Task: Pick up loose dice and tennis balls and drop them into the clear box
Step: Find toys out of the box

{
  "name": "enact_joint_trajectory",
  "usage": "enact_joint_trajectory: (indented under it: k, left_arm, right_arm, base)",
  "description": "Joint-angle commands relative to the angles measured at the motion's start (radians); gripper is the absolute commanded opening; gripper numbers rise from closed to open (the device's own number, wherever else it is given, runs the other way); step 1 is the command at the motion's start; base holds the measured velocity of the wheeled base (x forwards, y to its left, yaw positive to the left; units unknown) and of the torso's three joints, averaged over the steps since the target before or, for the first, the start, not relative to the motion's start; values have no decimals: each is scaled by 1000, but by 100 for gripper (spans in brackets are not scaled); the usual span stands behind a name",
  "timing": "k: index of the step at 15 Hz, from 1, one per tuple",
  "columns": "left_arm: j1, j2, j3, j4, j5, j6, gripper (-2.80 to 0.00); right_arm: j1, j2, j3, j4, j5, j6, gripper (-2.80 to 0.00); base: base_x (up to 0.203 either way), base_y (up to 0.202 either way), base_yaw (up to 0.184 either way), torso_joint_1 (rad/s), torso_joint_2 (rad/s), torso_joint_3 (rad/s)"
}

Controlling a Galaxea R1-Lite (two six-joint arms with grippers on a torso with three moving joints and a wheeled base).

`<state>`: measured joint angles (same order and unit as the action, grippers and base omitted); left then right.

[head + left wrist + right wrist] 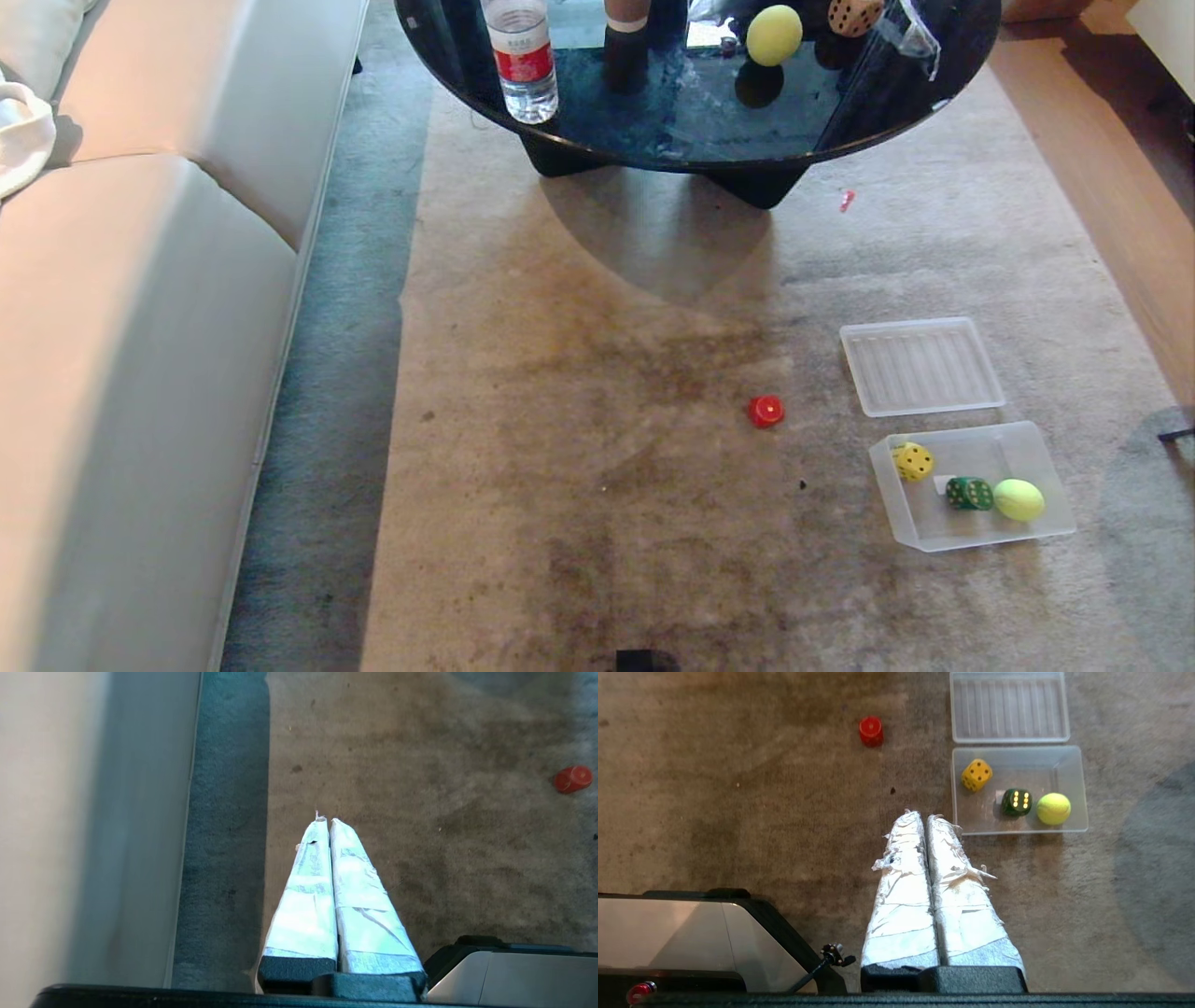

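Progress can be judged at roughly halfway. Inside the clear box (pixel 1046 448), which sits on the rug at the near right, three pieces are already lying: the yellow die (pixel 913 461) at its left end, the green die (pixel 970 493) in the middle and a tennis ball (pixel 1019 499) beside it at the right end — the green die and that ball are just beside each other, perhaps touching. Nothing else is seen in the box. The flat ribbed lid (pixel 921 365) is laid just beyond it, holding nothing.

Three pieces are left out, as far as can be seen. The red die (pixel 766 411) is lying on the rug to the left of the lid, well apart from the box. Up on the dark glass table (pixel 887 121) at the far side a second tennis ball (pixel 774 35) and the beige die (pixel 854 14) are waiting — a water bottle (pixel 523 56) is also standing there, further left.

Neither arm is at work. The left gripper (pixel 326 820) is hung over bare rug near the sofa (pixel 140 327), fingers pressed together with nothing between them; the right gripper (pixel 923 815) is likewise closed and empty, poised near the box's left near corner.
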<state>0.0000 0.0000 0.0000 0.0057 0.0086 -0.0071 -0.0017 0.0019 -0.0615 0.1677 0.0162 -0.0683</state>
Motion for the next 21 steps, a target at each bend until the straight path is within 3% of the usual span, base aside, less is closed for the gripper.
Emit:
enact_joint_trajectory:
  k: [1, 21]
  left_arm:
    - [0, 0, 0, 0, 1, -1, -280]
    - [0, 0, 0, 0, 1, 1, -280]
  right_arm:
    - [0, 0, 0, 1, 1, -1, -280]
    - [0, 0, 0, 1, 1, -1, -280]
  base:
    - [0, 0, 0, 2, 6, -184]
    - [0, 0, 0, 2, 3, -197]
